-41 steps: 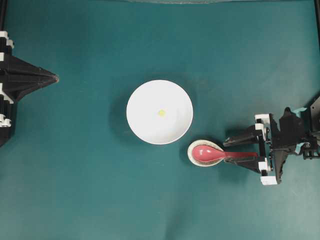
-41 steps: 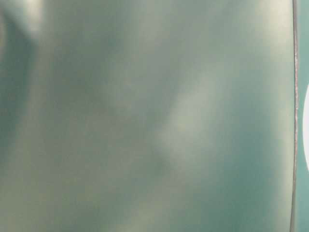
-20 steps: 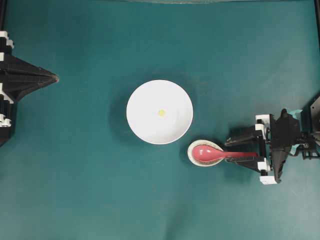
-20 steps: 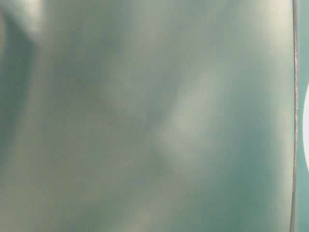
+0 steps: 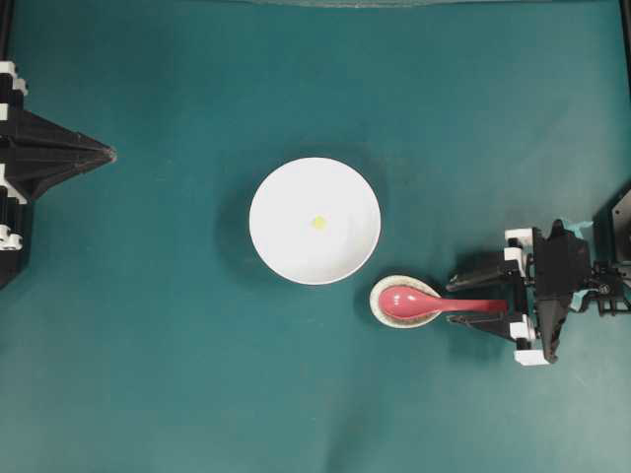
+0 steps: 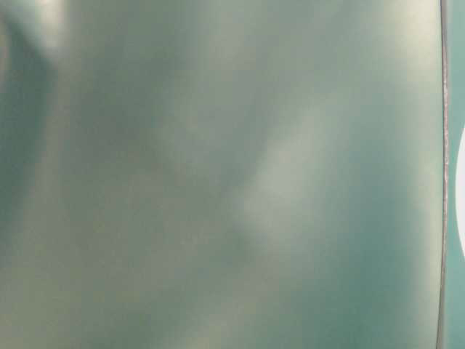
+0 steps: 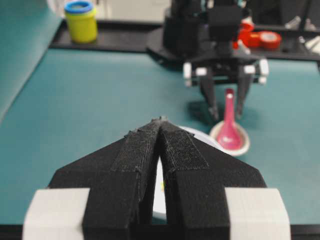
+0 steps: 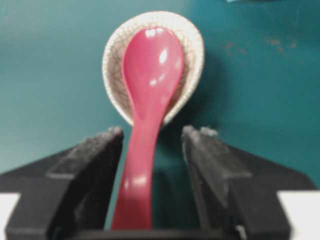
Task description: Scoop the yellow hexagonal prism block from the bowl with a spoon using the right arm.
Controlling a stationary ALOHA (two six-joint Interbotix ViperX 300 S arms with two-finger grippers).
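The white bowl (image 5: 281, 202) sits mid-table with the tiny yellow block (image 5: 318, 222) at its centre. The pink-red spoon (image 5: 414, 302) lies with its scoop in a speckled spoon rest (image 5: 378, 307), handle pointing right. My right gripper (image 5: 455, 303) is open, its fingers on either side of the handle without touching it; in the right wrist view (image 8: 152, 136) the spoon (image 8: 150, 70) runs between the fingers, nearer the left one. My left gripper (image 5: 106, 154) is shut and empty at the far left, also shown in the left wrist view (image 7: 160, 122).
The table-level view is blurred teal, with a sliver of the bowl (image 6: 461, 196) at its right edge. In the left wrist view a yellow jar with a blue lid (image 7: 81, 21) and red tape rolls (image 7: 265, 39) stand on a black tray beyond the table.
My right gripper has shifted slightly right along the handle and its jaws have narrowed a little around it. The spoon, bowl and left arm have not moved.
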